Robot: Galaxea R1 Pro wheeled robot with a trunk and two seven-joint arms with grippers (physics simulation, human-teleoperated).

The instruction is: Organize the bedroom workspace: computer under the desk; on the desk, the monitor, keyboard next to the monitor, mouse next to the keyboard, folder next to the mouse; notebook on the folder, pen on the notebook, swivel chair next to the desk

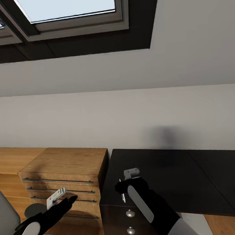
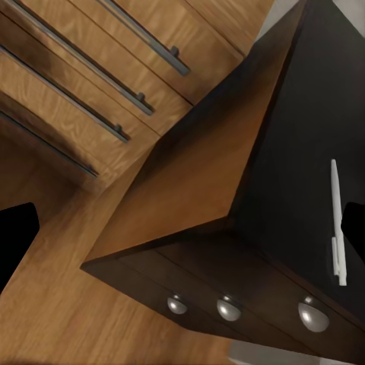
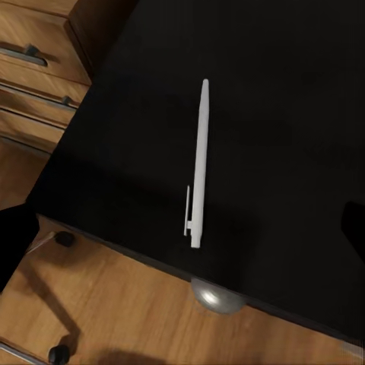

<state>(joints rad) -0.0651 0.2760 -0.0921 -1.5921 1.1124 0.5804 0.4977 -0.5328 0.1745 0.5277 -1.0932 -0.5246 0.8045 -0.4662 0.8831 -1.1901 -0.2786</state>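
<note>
A slim white pen (image 3: 198,163) lies on the glossy black desk (image 3: 289,91), close to its near left corner. In the head view the pen (image 1: 122,195) shows just beside my right gripper (image 1: 126,182), which hovers over it. The right wrist view has the black fingertips (image 3: 15,243) far apart on either side of the pen, so that gripper (image 3: 185,232) is open and empty. My left gripper (image 1: 63,200) is also open, held off the desk's left side in front of the wood drawers. From there the pen (image 2: 336,220) shows on the desk (image 2: 319,114). A castor of the swivel chair (image 3: 59,239) stands on the floor below the desk edge.
A light-wood drawer unit (image 1: 65,166) with long metal handles (image 2: 144,34) stands against the desk's left side. The desk has front drawers with round silver knobs (image 2: 228,308). A white wall rises behind, under a sloped ceiling with skylights (image 1: 67,5). The floor is wood.
</note>
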